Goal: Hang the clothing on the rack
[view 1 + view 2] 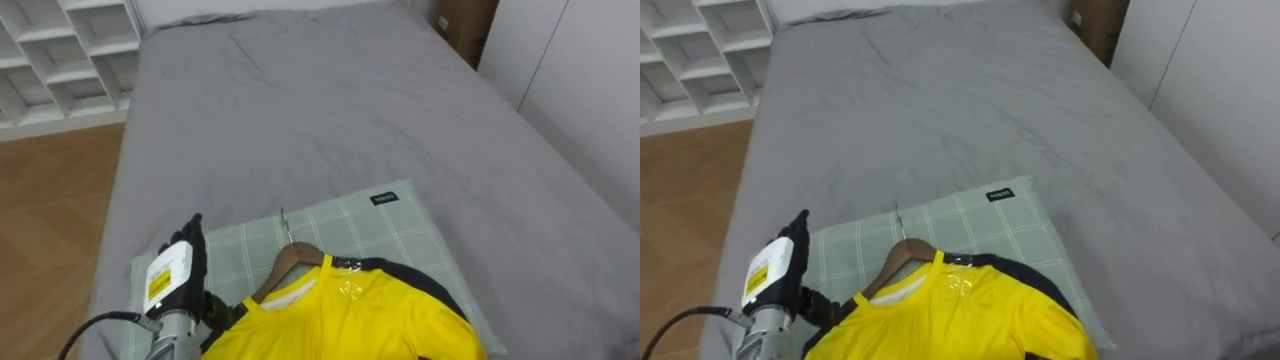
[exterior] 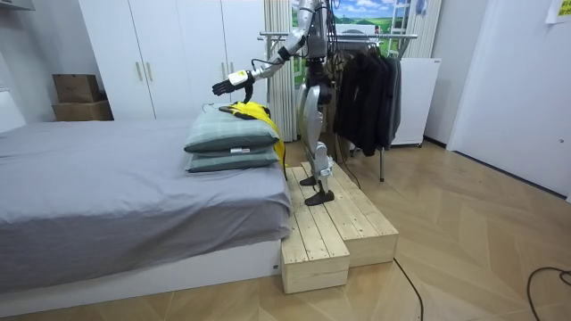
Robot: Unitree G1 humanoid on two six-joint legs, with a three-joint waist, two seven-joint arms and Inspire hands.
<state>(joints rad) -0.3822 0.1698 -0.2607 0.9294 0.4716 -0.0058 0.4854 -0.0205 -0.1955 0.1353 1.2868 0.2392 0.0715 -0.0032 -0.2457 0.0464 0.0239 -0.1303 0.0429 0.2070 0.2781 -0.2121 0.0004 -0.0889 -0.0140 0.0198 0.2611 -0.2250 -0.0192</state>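
A yellow shirt [image 1: 350, 315] with dark trim lies on a wooden hanger [image 1: 285, 265], whose metal hook [image 1: 283, 225] points up the bed. Shirt and hanger rest on a green checked pillow [image 1: 385, 230], the top one of two stacked at the bed's near end [image 2: 232, 134]. My left hand [image 1: 185, 265] hovers just left of the shirt's shoulder, fingers straight and holding nothing. In the room view I stand on a wooden platform [image 2: 335, 227] beside the bed, left arm stretched out over the pillows [image 2: 230, 85]. Behind me stands a clothes rack [image 2: 357, 36] with dark garments [image 2: 366, 85].
The grey bed [image 1: 330, 110] stretches away ahead. White open shelves [image 1: 60, 55] stand at its far left on a wooden floor [image 1: 50, 220], and a cardboard box [image 1: 465, 25] at the far right. White wardrobes [image 2: 169, 53] line the wall.
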